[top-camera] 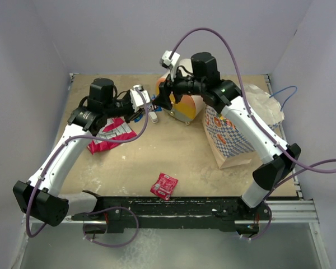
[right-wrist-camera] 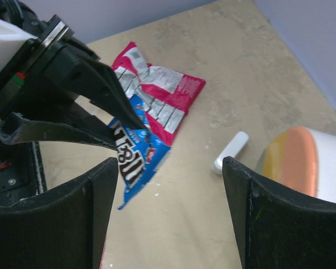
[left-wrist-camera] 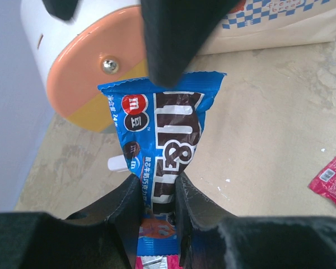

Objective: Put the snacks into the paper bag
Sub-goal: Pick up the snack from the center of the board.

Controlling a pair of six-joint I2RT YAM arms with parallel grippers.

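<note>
My left gripper (left-wrist-camera: 158, 180) is shut on a blue M&M's snack packet (left-wrist-camera: 162, 129) and holds it up above the table. In the top view the left gripper (top-camera: 144, 106) is beside the cream drawer unit. My right gripper (right-wrist-camera: 169, 162) is open, and the free end of the blue packet (right-wrist-camera: 135, 157) is near its left finger. It faces the left gripper in the top view (top-camera: 160, 99). The paper bag (top-camera: 229, 137) lies at the right. A pink, red-and-silver packet (top-camera: 109, 134) lies under the left arm. A small red packet (top-camera: 164, 186) lies near the front.
The cream round drawer unit with an orange front (top-camera: 185, 107) stands just behind both grippers. A small white stick (right-wrist-camera: 231, 151) lies on the table beside it. The crumpled white part is the bag's own top. Walls close in the left, back and right.
</note>
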